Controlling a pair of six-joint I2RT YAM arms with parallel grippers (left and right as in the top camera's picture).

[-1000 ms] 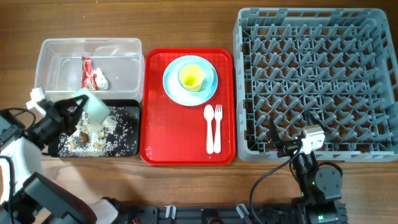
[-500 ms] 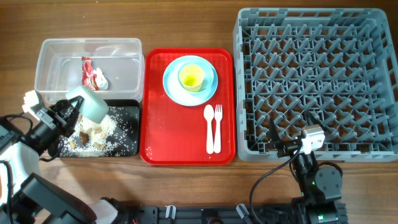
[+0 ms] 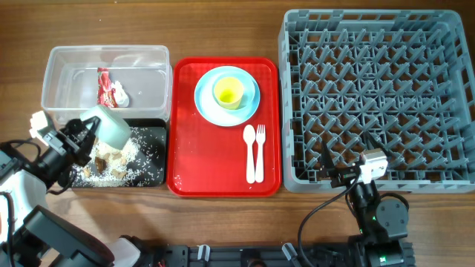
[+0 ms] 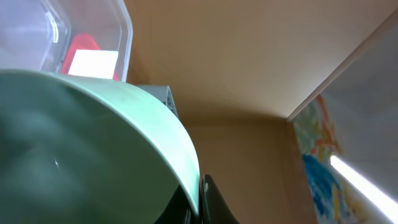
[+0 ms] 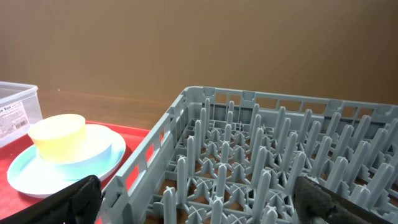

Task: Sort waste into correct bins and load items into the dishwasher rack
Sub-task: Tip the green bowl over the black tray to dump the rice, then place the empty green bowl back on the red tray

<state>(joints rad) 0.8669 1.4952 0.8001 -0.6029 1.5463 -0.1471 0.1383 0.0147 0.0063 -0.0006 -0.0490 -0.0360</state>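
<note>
My left gripper (image 3: 83, 132) is shut on the rim of the pale mint bowl (image 3: 110, 126), held tipped over the black bin (image 3: 152, 172), where white rice and brown food bits (image 3: 111, 159) lie. The bowl fills the lower left of the left wrist view (image 4: 81, 155). The clear bin (image 3: 70, 70) holds the red wrapper (image 3: 104, 83) and a white paper scrap (image 3: 119, 95). The light blue plate (image 3: 208, 100) with the yellow cup (image 3: 228, 90) sits on the red tray (image 3: 208, 159), beside the white fork and spoon (image 3: 254, 152). My right gripper (image 3: 349, 174) is open at the front edge of the grey dishwasher rack (image 3: 378, 96).
The rack's pegs (image 5: 261, 168) fill the right wrist view, with the plate (image 5: 37, 177) and cup (image 5: 57, 138) to its left. The pale blue bowl is under the yellow cup. Bare wood table lies in front of the tray and rack.
The bowl has stayed tipped over the black bin while my left arm shifted slightly; more rice and food bits lie in the bin than a second ago. The right arm has not moved.
</note>
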